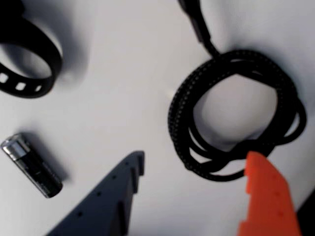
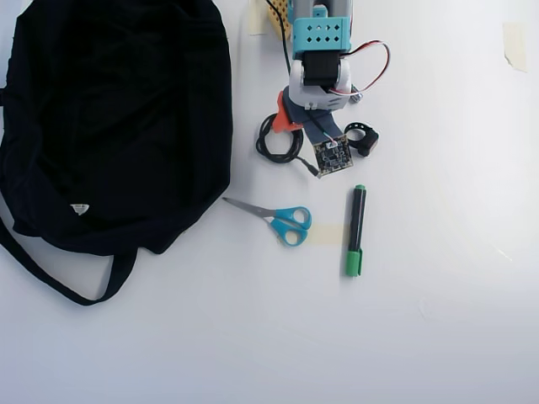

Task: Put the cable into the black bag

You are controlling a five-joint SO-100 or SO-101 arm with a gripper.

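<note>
White table [image 1: 123, 73] throughout. Wrist view: claw [image 1: 194, 164] spread, holding nothing, orange finger [image 1: 268, 196] above coiled thin black cable [image 1: 231, 113]; grey finger [image 1: 106, 201] outside. Better to straddle the coil's near strands before closing. Overhead view: coil left of the arm, near big soft black cloth bag [image 2: 118, 118].
</note>
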